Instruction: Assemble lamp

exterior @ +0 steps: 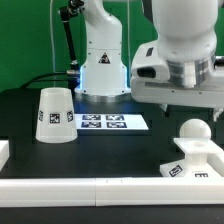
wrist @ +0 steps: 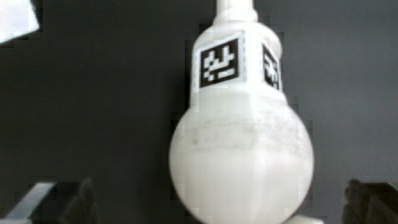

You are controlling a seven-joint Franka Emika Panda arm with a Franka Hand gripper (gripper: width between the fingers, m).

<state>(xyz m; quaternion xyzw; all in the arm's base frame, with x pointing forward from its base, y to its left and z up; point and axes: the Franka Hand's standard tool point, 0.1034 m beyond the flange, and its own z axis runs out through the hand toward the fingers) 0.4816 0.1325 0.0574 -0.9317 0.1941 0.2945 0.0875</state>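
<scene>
The arm hangs over the right side of the dark surface (exterior: 20,105), directly above the bulb (exterior: 193,131). The fingers (wrist: 50,200) are spread wide, one on each side of the bulb's round head, touching nothing and holding nothing. From the wrist view, a square tag sits on the bulb's narrow neck. The square base (exterior: 188,168) lies just in front of the bulb, at the near right by the white rail (exterior: 90,190). I cannot tell if they touch. The shade (exterior: 54,115) stands wide end down, well apart on the left. The marker board (exterior: 113,122) lies flat between them.
</scene>
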